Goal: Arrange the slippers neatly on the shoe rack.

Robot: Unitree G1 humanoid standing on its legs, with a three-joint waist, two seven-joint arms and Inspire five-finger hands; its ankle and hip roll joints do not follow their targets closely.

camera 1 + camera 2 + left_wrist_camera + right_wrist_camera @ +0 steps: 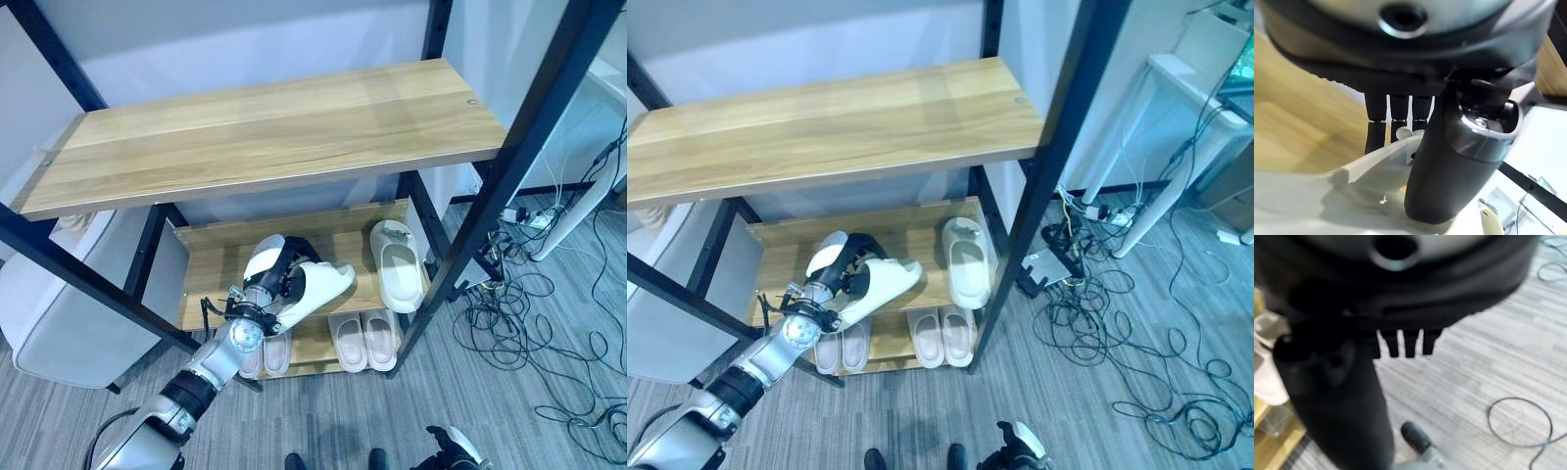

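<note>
My left hand (pixel 266 272) is shut on a white slipper (pixel 321 282), holding it tilted above the left part of the shoe rack's middle shelf (pixel 211 257). In the left wrist view the thumb (pixel 1449 161) presses into the slipper (pixel 1327 196) and the fingers curl round its far edge. A second white slipper (pixel 399 264) lies on the same shelf at the right, toe pointing back. Two pale pairs (pixel 364 339) (pixel 265 354) sit on the bottom shelf. My right hand (pixel 453 448) hangs low over the floor, open and holding nothing.
The wide wooden top shelf (pixel 265 132) overhangs the middle one. Black uprights (pixel 490 186) frame the rack. A tangle of cables (pixel 534 294) and a power strip (pixel 534 217) lie on the floor to the right. A pale grey sofa (pixel 59 304) stands at the left.
</note>
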